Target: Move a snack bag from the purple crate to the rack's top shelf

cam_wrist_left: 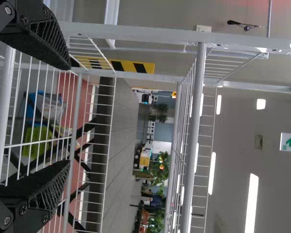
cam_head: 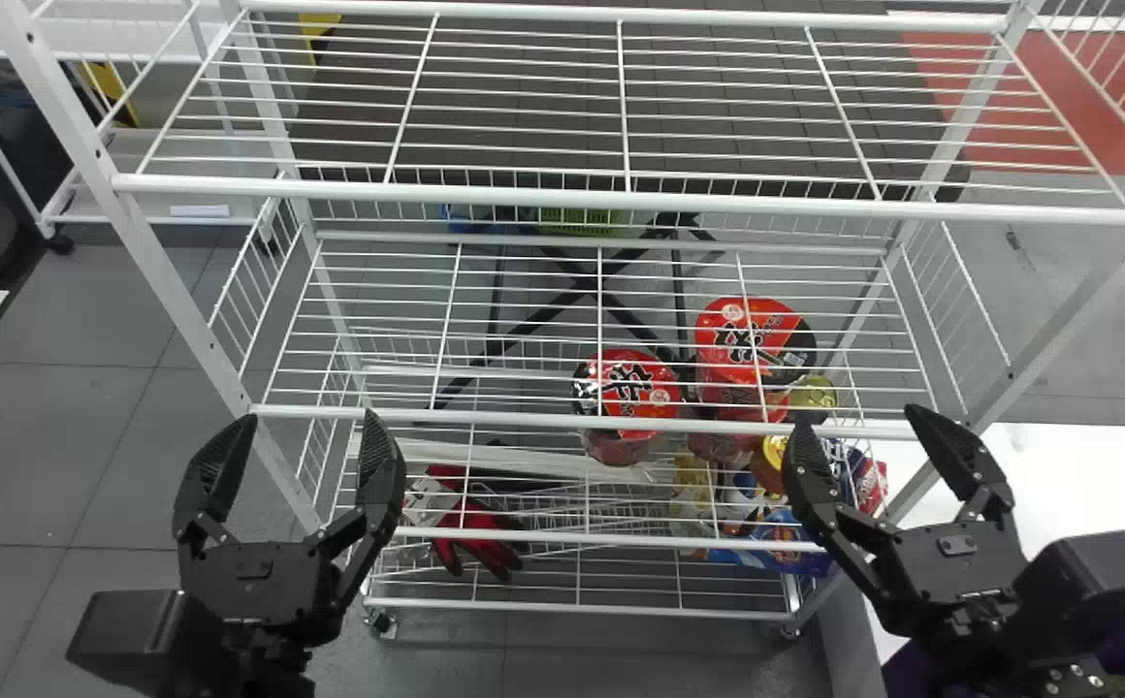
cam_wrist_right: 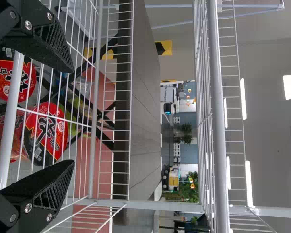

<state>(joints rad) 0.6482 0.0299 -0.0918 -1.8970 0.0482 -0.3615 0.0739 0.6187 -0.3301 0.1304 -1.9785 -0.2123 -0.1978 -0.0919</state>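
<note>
At front of white rack (cam_head: 621, 199), L pincer (cam_head: 304, 422) & R pincer (cam_head: 858, 420) both released, spread wide.

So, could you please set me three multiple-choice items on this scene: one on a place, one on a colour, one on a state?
1. Where are the red gloves?
A. On the top shelf
B. On the floor beside the rack
C. Low in the rack, toward the robot's left

2. What is the main colour of the lids on the noodle bowls?
A. Red
B. Blue
C. White

3. How do the fingers of the right gripper stand?
A. Closed on a snack bag
B. Spread apart, holding nothing
C. Closed together, empty

1: C, the head view shows them below the noodle bowls' level, on the left side.
2: A, the lids are mostly red, with black lettering.
3: B, the head view shows a wide gap between the two fingertips and nothing gripped.
</note>
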